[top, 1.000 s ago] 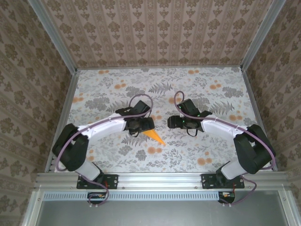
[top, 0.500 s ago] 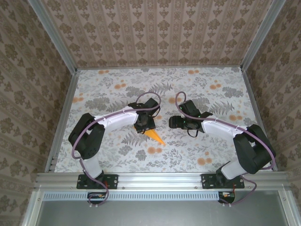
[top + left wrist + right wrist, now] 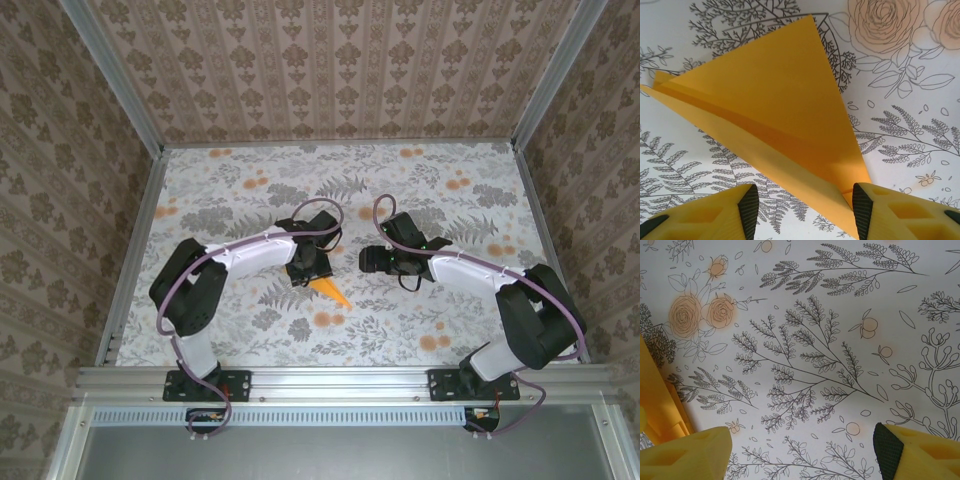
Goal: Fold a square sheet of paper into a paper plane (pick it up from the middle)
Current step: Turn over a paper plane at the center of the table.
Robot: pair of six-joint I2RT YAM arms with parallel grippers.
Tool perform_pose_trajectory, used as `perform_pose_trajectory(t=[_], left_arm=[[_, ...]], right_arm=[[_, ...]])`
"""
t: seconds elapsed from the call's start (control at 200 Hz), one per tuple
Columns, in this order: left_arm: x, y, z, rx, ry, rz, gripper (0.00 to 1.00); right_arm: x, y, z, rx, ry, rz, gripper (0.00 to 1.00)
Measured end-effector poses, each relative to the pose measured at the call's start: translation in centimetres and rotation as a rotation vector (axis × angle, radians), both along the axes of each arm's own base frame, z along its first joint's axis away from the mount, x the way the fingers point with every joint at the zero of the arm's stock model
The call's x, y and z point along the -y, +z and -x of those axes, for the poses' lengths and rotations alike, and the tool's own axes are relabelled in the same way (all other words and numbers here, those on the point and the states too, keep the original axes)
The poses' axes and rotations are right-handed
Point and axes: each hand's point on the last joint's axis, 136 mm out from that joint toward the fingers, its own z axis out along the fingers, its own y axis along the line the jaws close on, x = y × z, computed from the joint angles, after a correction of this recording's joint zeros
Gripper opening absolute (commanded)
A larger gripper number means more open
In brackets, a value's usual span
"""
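The paper plane lies flat on the flowered table, a slim orange-yellow dart with its point toward the near right. My left gripper hangs over its wide back end. In the left wrist view the folded plane spreads out ahead, and its narrow end runs down between the fingers, close against the right pad. The left gripper is open with a wide gap on the left side. My right gripper sits a short way to the right, open over bare table, with nothing between its fingers.
Patterned walls and aluminium rails close in the table on three sides. The two grippers face each other near the middle, a hand's width apart. A yellow-orange edge shows at the left border of the right wrist view.
The left arm has raised its elbow and turned its gripper over the plane's back end, and its jaws have narrowed. The plane and the right arm have stayed put.
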Motion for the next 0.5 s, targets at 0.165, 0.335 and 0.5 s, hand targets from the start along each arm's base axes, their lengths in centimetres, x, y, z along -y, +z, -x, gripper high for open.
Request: perform_pose_trajectory(t=[0.165, 0.335, 0.5], left_arm=[[-0.07, -0.11, 0.09, -0.006, 0.0, -0.004, 0.49], [-0.26, 0.31, 0.18, 0.001, 0.012, 0.001, 0.4], [-0.62, 0.79, 0.5, 0.007, 0.032, 0.013, 0.33]], right_arm=[[0.02, -0.19, 0.03, -0.005, 0.0, 0.003, 0.77], [0.02, -0.28, 0.05, -0.007, 0.0, 0.004, 0.77], [0.05, -0.59, 0.1, -0.016, -0.001, 0.008, 0.77]])
